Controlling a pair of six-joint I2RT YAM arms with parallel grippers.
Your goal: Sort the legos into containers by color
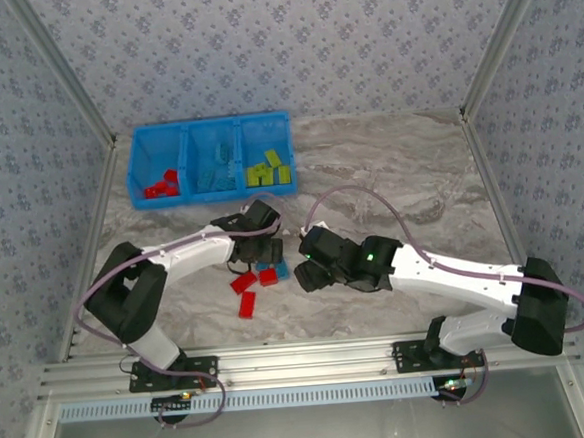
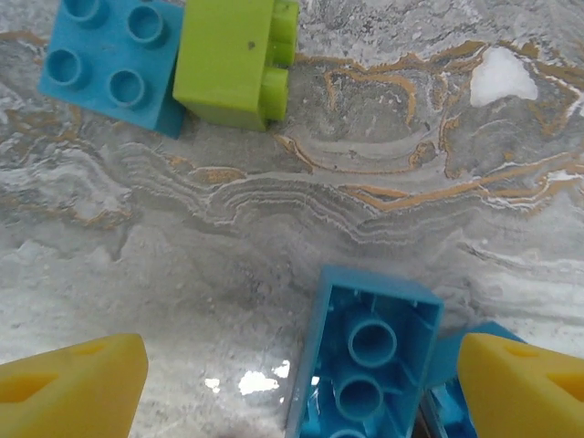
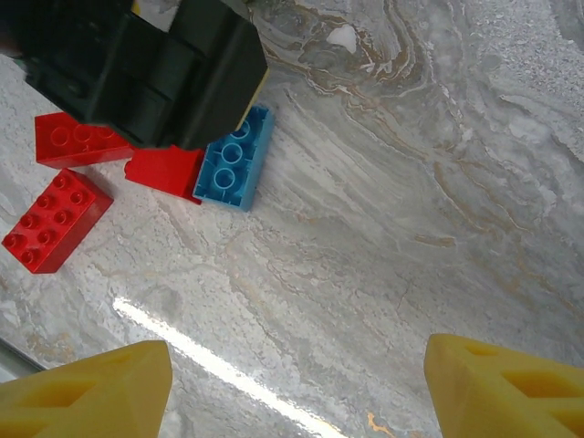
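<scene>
My left gripper [image 1: 264, 253] hangs low over the loose legos, open. An upside-down light blue brick [image 2: 370, 360] lies between its yellow fingers [image 2: 73, 388], nearer the right one, and a second blue brick [image 2: 445, 401] pokes out beside it. Ahead lie a stud-up blue brick [image 2: 114, 59] and a yellow-green brick [image 2: 233, 59]. My right gripper [image 3: 297, 392] is open over bare table, just right of the pile [image 1: 309, 273]. Red bricks [image 3: 55, 219] and the blue brick [image 3: 233, 164] lie beside the left gripper's black body [image 3: 155, 73]. The containers [image 1: 209, 133] stand at the back left.
The left bin holds red bricks [image 1: 161, 185], the middle one blue bricks [image 1: 219, 174], the right one yellow-green bricks [image 1: 269, 170]. Three red bricks [image 1: 247, 303] lie near the front centre. Patterned walls close in the table on both sides and at the back.
</scene>
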